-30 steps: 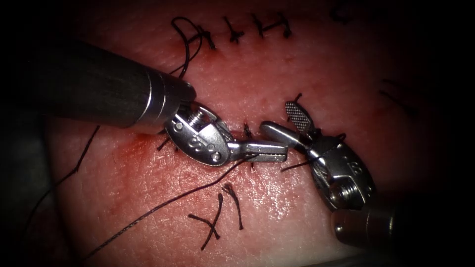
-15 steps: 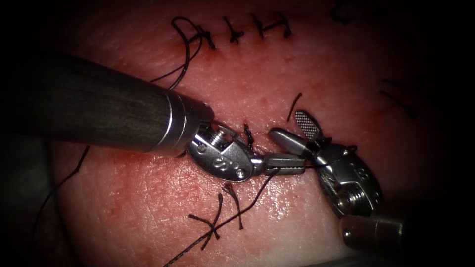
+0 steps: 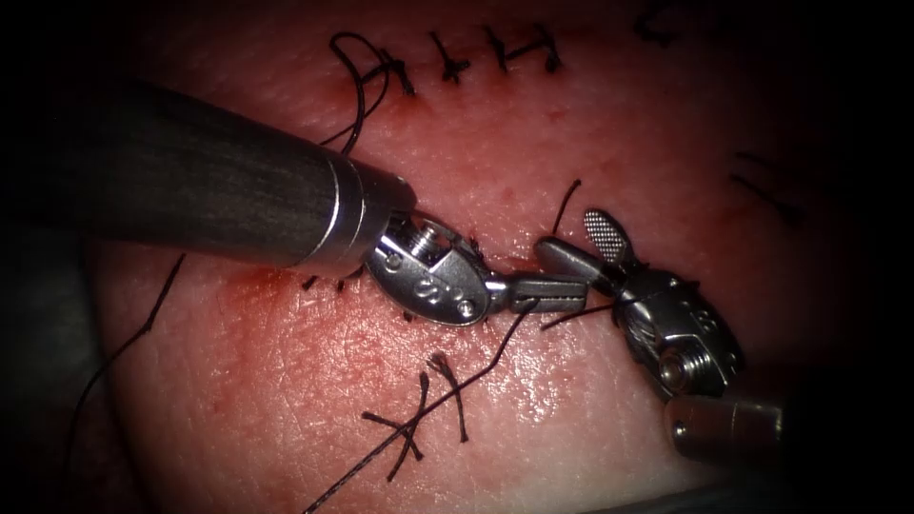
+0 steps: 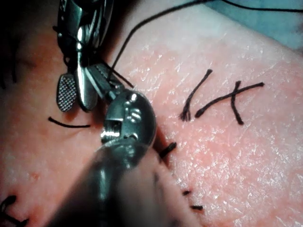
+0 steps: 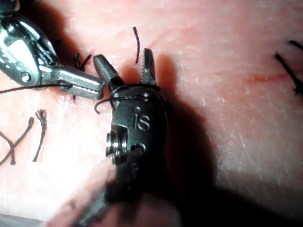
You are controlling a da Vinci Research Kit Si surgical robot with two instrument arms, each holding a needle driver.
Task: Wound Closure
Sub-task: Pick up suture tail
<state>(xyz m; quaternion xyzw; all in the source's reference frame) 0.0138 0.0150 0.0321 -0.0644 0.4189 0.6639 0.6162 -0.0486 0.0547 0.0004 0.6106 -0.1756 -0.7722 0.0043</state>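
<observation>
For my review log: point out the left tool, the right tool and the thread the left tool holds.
left tool [image 3: 547,293]: endoscope view, shut jaw tips.
right tool [image 3: 583,240]: endoscope view, between its open jaws.
thread [image 3: 476,373]: endoscope view, strand below the left tool.

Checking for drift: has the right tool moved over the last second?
Yes. The right tool has slid right, away from the fixed crossed thread ends on the tissue, its end effector open, thread looped around it.

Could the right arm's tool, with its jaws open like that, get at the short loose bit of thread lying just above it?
Probably yes. The right tool has its jaws open beside the short cut end of thread, with bare tissue between them. The left tool, shut on the long thread, sits lower.
</observation>
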